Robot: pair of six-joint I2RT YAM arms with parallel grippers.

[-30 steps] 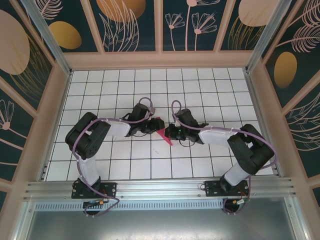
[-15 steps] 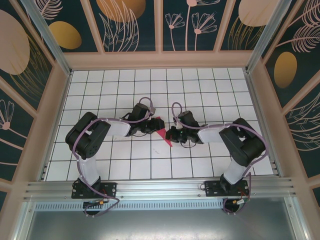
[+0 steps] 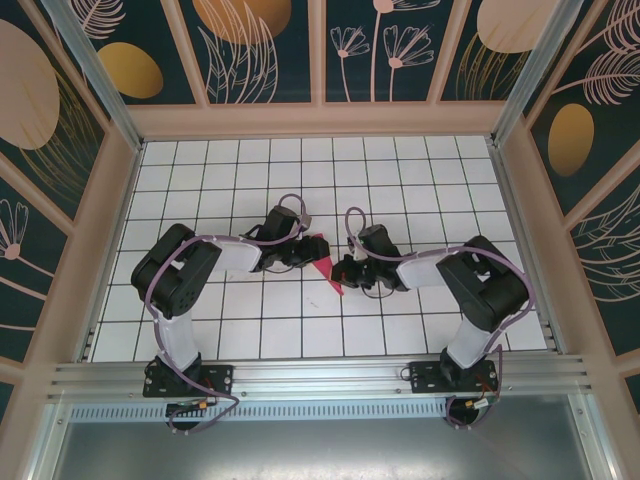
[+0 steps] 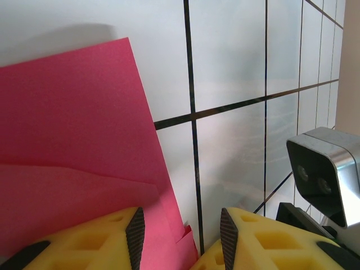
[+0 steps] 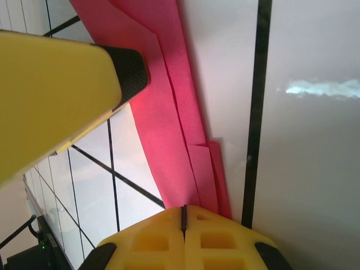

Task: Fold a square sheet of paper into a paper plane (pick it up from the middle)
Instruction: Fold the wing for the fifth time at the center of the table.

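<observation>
The square sheet of paper [image 3: 326, 266] lies mid-table as a magenta-pink, folded, layered strip tapering toward the near side. In the left wrist view the paper [image 4: 73, 140] shows a flat flap with stacked edges. My left gripper [image 3: 306, 256] [image 4: 179, 230] is open: one finger is over the paper, the other over bare tile, straddling its right edge. My right gripper [image 3: 340, 268] [image 5: 183, 216] is shut, its tips sitting over the narrow end of the paper [image 5: 169, 129]; whether paper is pinched between them is hidden. A left finger [image 5: 62, 84] hangs over the paper's far part.
The white tiled table [image 3: 400, 170] is ringed by a raised pinkish wall [image 3: 320, 120]. The right arm's wrist camera [image 4: 326, 169] stands close to the right of my left fingers. Both arm bases sit on the metal rail [image 3: 320, 378] at the near edge.
The right arm's elbow has swung inward and its gripper has come down closer to the table. The left arm and the paper have stayed put.
</observation>
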